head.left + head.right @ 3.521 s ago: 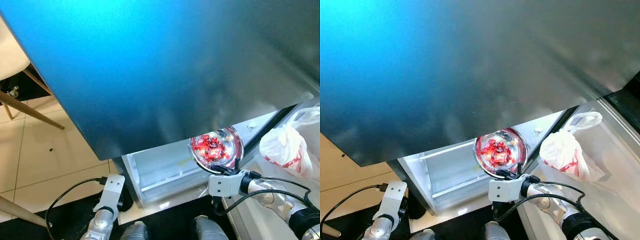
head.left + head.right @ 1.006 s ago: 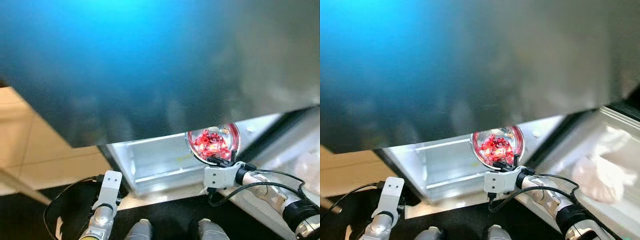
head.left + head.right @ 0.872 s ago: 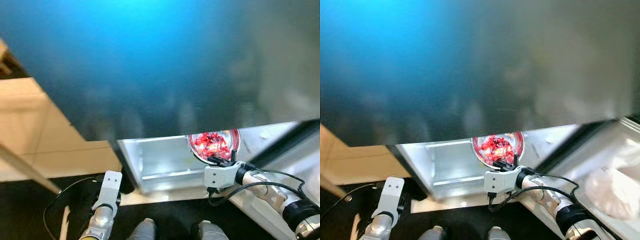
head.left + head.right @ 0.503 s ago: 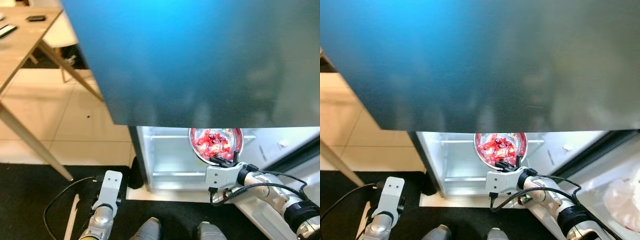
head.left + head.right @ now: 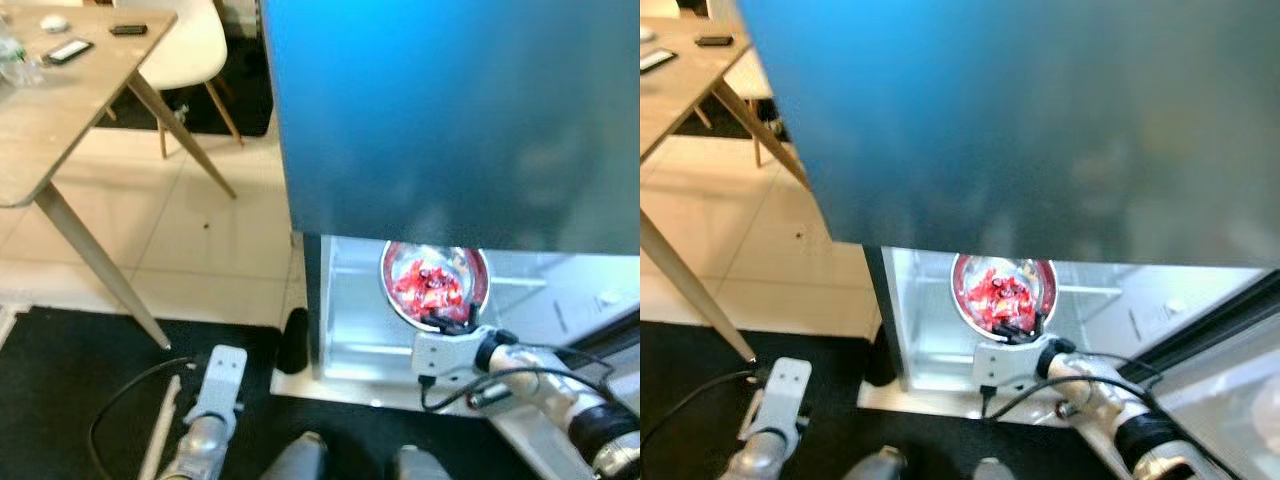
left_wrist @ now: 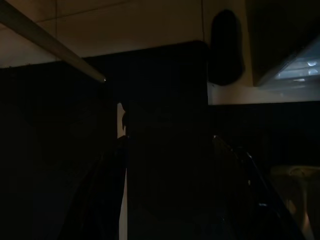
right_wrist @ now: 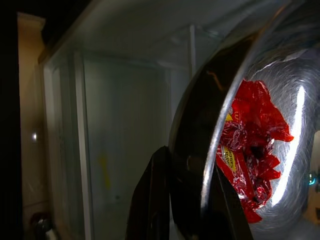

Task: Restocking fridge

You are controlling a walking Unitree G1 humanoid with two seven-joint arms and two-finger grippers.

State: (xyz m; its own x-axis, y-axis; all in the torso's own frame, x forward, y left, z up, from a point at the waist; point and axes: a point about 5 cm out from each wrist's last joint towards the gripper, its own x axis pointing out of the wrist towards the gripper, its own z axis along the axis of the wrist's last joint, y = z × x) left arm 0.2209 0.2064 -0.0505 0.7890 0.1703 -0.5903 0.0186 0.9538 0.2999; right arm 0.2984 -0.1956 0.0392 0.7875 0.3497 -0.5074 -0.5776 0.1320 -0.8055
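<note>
The big blue-grey fridge door [image 5: 450, 110] hangs overhead, the lit white fridge compartment [image 5: 930, 320] low and far. My right gripper [image 7: 192, 200] pinches the rim of the shiny metal bowl of red sauce packets, held before that opening (one-edge hold): I fear tilting, spilling, or clipping the door. Left arm idles.

Glossy metal bowl [image 5: 434, 283], crinkly red wrappers [image 7: 250, 145]

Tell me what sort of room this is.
Most likely a home kitchen or dining area. An open fridge with lit white shelves stands on a tiled floor, beside a wooden table and white chair. The right gripper holds a metal bowl of red sauce packets.
</note>
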